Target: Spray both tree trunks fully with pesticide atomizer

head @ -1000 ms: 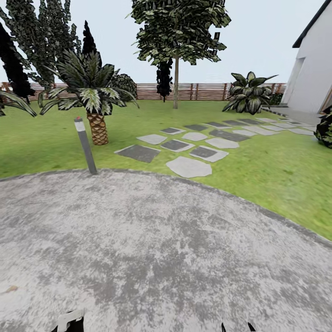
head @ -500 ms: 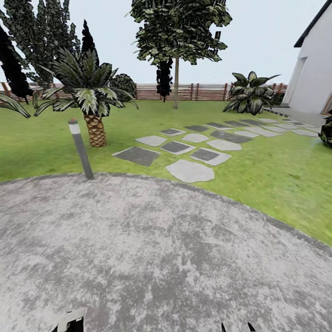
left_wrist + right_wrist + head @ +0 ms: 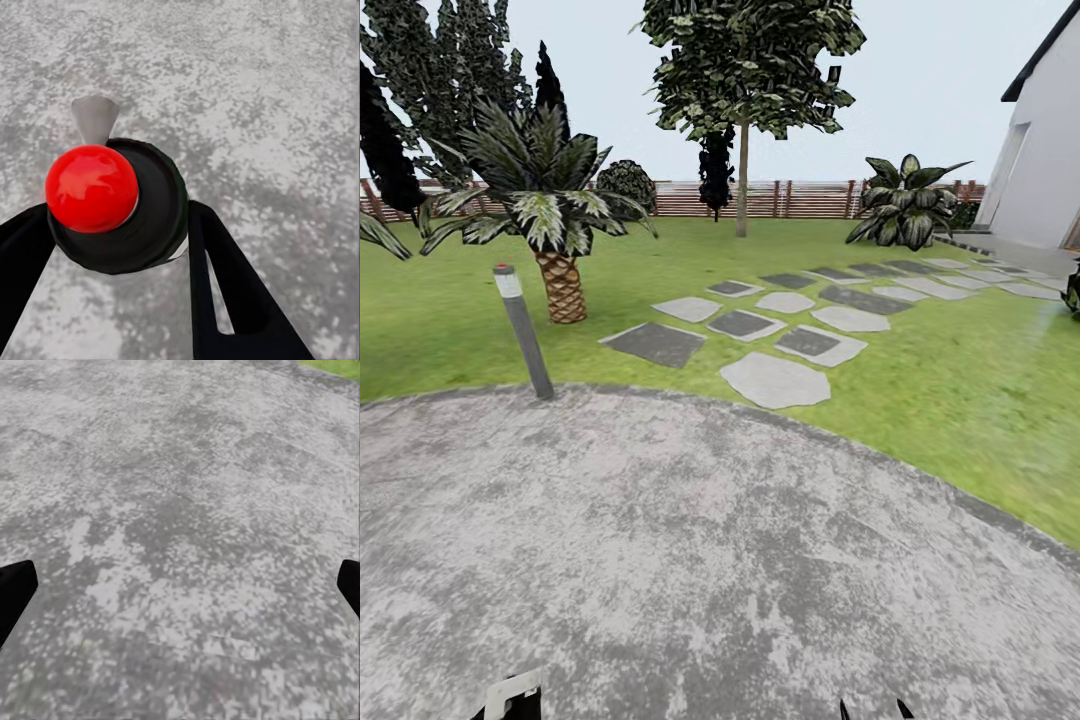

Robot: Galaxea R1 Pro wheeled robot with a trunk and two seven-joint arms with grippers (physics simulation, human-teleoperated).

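Between left hand (image 3: 120, 247) fingers: black atomizer (image 3: 139, 217), red cap.

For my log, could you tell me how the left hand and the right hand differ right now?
The left hand is shut on the pesticide atomizer; the right hand holds nothing. The left hand is narrowed around the atomizer's black body, while the right hand is spread wide. Both hang over mottled grey paving.

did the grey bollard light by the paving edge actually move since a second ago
No. The bollard light slid left and down in the head view, but so did the palm beside it; the camera moved.
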